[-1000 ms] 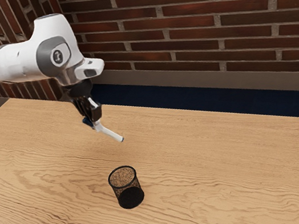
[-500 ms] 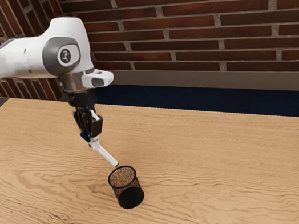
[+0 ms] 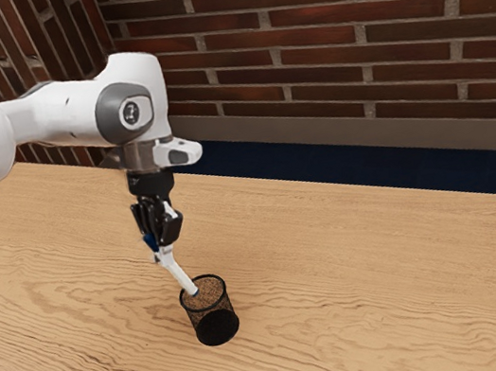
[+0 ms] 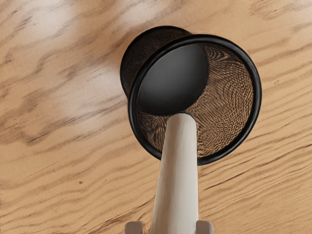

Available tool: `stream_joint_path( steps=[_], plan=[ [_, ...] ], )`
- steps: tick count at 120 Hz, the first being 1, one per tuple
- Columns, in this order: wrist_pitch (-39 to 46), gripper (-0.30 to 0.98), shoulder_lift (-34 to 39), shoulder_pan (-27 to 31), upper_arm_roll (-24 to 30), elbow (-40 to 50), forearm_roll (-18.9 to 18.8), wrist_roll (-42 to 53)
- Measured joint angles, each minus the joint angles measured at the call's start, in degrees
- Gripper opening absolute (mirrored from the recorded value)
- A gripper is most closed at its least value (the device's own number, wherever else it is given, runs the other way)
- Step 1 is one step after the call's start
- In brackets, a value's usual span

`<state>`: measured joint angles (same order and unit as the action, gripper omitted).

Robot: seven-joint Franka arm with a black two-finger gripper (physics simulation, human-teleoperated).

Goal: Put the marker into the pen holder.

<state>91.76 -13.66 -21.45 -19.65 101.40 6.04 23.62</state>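
Plainly, table (image 3: 391,285) surrounds pen holder (image 3: 217,327).

end effector (image 3: 163,245) grips tilted marker (image 3: 179,273) | tip at pen holder (image 3: 217,327) mouth | brick wall (image 3: 329,46) behind

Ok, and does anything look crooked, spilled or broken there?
Nothing looks spilled or damaged. The one slanted thing is the marker, held at a tilt in the gripper, its lower end at the mouth of the pen holder. The holder stands upright on the table.
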Motion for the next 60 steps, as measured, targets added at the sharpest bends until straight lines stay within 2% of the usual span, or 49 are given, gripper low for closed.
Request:
stream_joint_path(
  steps=[60],
  plan=[
    [4.1, -0.07, -5.3, -0.5, 0.0, -1.1, 1.0, -0.5]
  ],
)
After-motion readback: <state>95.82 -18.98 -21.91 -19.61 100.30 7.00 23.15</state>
